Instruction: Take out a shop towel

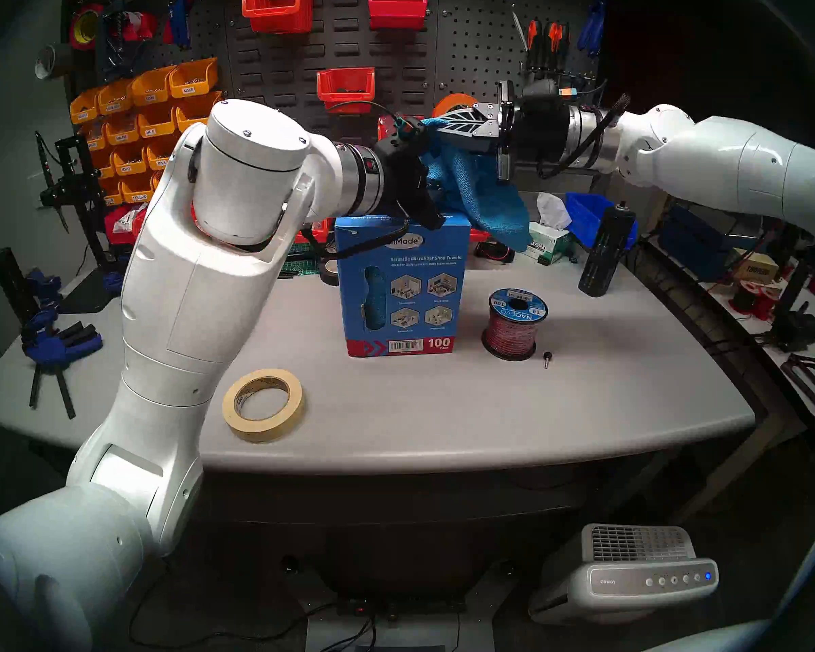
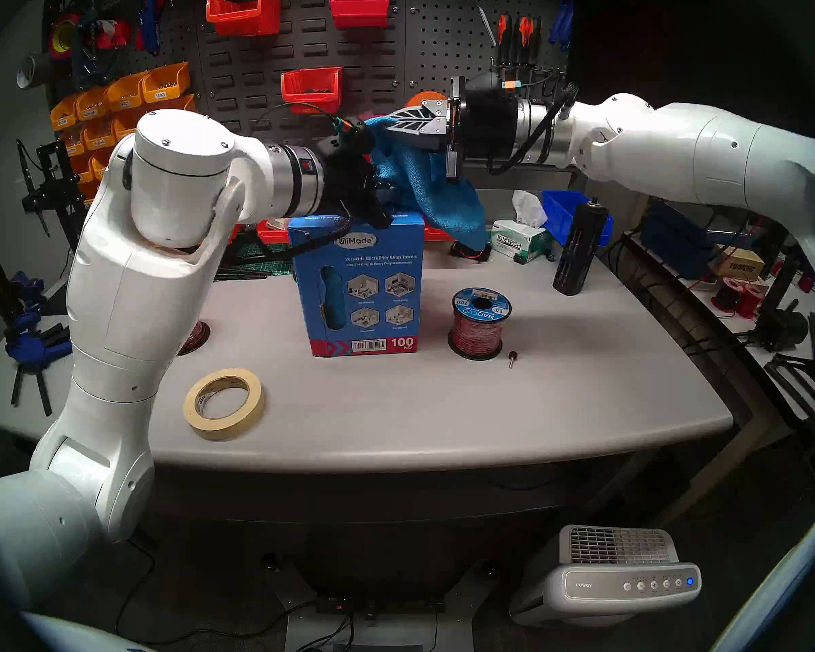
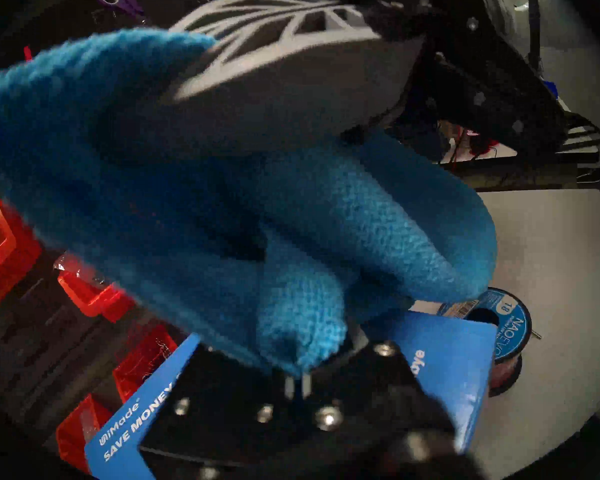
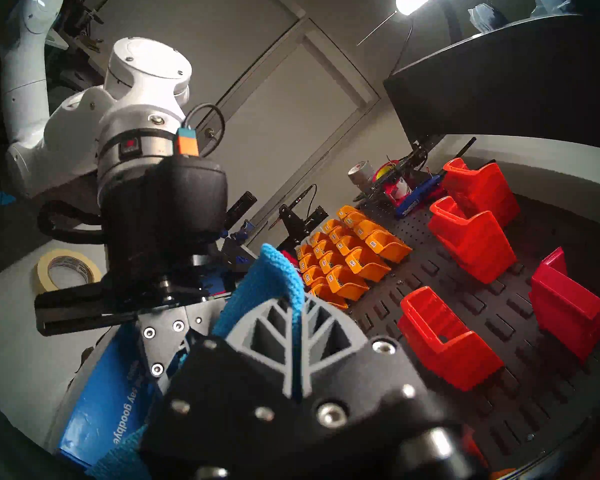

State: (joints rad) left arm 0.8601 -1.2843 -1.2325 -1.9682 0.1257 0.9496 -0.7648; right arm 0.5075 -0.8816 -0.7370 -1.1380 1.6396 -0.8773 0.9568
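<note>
The bright blue shop towel [image 1: 481, 199] hangs in the air above the upright blue "100 pack" carton [image 1: 405, 289]. My right gripper [image 1: 436, 124] is shut on the towel's top edge; the cloth shows between its grey ribbed fingers [image 4: 312, 334] in the right wrist view. My left gripper [image 1: 431, 218] is at the carton's top. In the left wrist view its fingers [image 3: 288, 382] are shut, and the towel [image 3: 326, 226] narrows to a tip pinched between them over the carton's top face [image 3: 444, 358].
On the grey table [image 1: 443, 416] are a masking tape roll [image 1: 262, 404], a wire spool [image 1: 514, 324], a small black knob [image 1: 546, 357], a black bottle [image 1: 603, 251] and the Kimtech tissue carton [image 1: 549, 244]. A pegboard with red and orange bins [image 1: 344, 89] stands behind.
</note>
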